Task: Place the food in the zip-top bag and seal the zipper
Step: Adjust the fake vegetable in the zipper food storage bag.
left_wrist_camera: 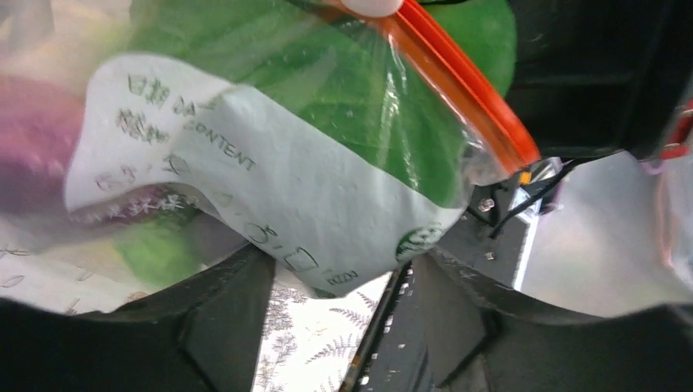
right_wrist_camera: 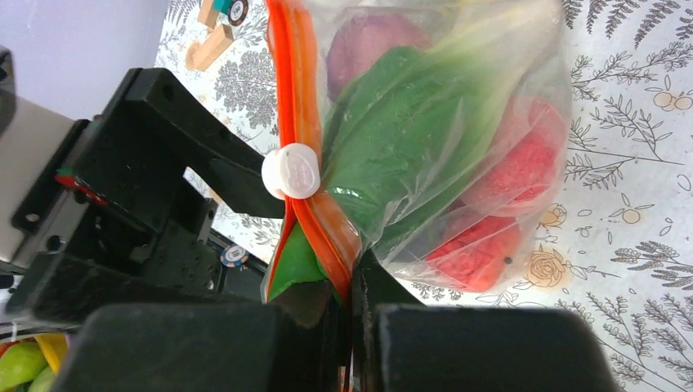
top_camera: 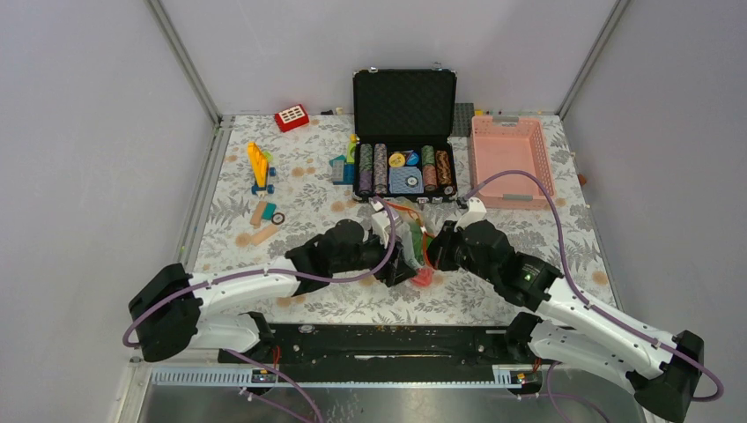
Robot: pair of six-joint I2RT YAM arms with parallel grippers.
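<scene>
The right hand [right_wrist_camera: 347,287] clamps the zipper [right_wrist_camera: 290,90], the left hand's [left_wrist_camera: 339,282] grip cannot be determined, and the limp, slippery zip-top bag [right_wrist_camera: 507,90], loaded with food [right_wrist_camera: 392,139], hangs between them over the bench [right_wrist_camera: 637,204]; grasp its stiffer zipper strip, never the film.

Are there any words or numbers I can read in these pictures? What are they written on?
"CONTENT": printed on the white write-on panel of the zip-top bag.
Other printed characters and a round green logo on that panel: too blurred to read.
Raised mark on the white slider of the zipper: cannot be read.
Poker chips in the black case: too small to read.
</scene>
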